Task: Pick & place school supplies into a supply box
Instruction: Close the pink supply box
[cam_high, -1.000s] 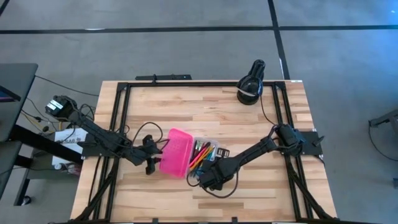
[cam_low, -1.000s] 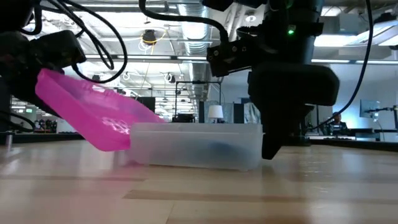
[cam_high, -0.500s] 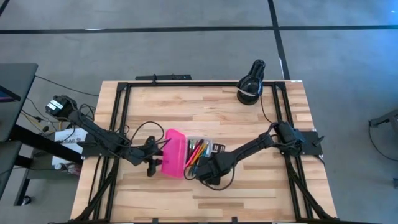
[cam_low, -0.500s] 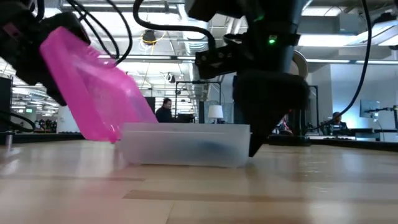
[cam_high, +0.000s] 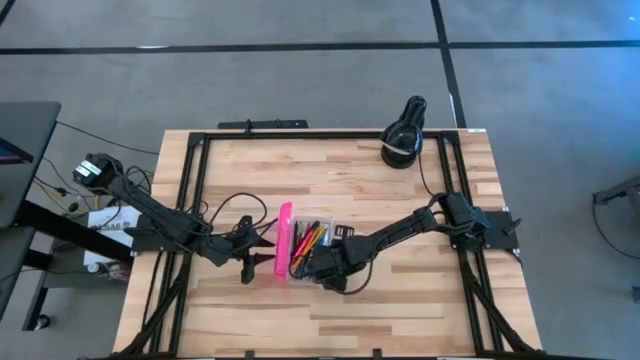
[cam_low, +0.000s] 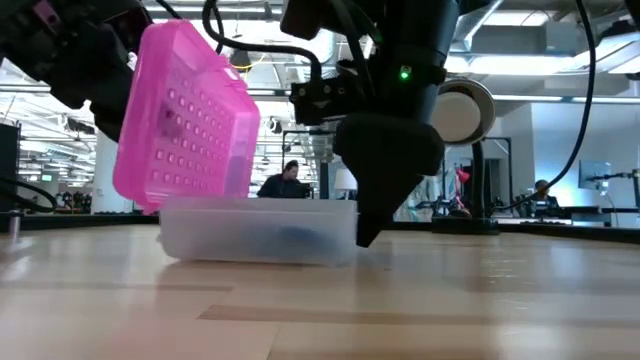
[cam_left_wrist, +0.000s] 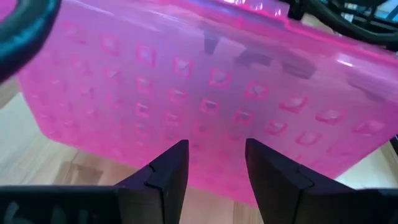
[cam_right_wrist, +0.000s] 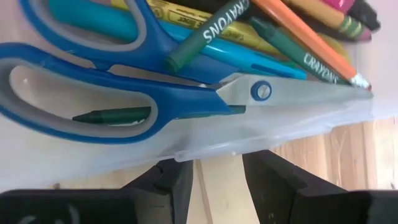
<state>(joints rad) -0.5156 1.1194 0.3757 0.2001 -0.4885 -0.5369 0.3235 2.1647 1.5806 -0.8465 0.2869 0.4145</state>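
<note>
The supply box's clear base (cam_low: 260, 232) stands on the table, holding blue-handled scissors (cam_right_wrist: 155, 93), crayons and pens (cam_high: 312, 238). Its pink lid (cam_low: 180, 115) stands nearly upright on the base's left long side and shows edge-on in the high view (cam_high: 285, 240). My left gripper (cam_high: 256, 250) is open at the lid's outer face. My right gripper (cam_high: 326, 268) is open and points steeply down just outside the base's right long wall. My left gripper lays both open fingertips (cam_left_wrist: 169, 167) against the pink lid's outer face (cam_left_wrist: 211, 130), coming slanting down from the table's left. The lid leans on them, raised on its hinge side. My right gripper sets its fingertips (cam_right_wrist: 171, 177) against the outside of the base's right long wall (cam_right_wrist: 217, 146), from above. The base stays flat on the table.
A black round device (cam_high: 403, 140) stands at the table's far right. A black frame (cam_high: 200, 180) runs along the table's edges. Bare wood lies near and far of the box. People show in the room beyond the table (cam_low: 288, 180).
My left gripper has risen and tipped up, swinging the pink lid from a low slant to nearly upright on its hinge. My right gripper has gone toward the table's left edge, and the clear base has slid left along the table with it.
</note>
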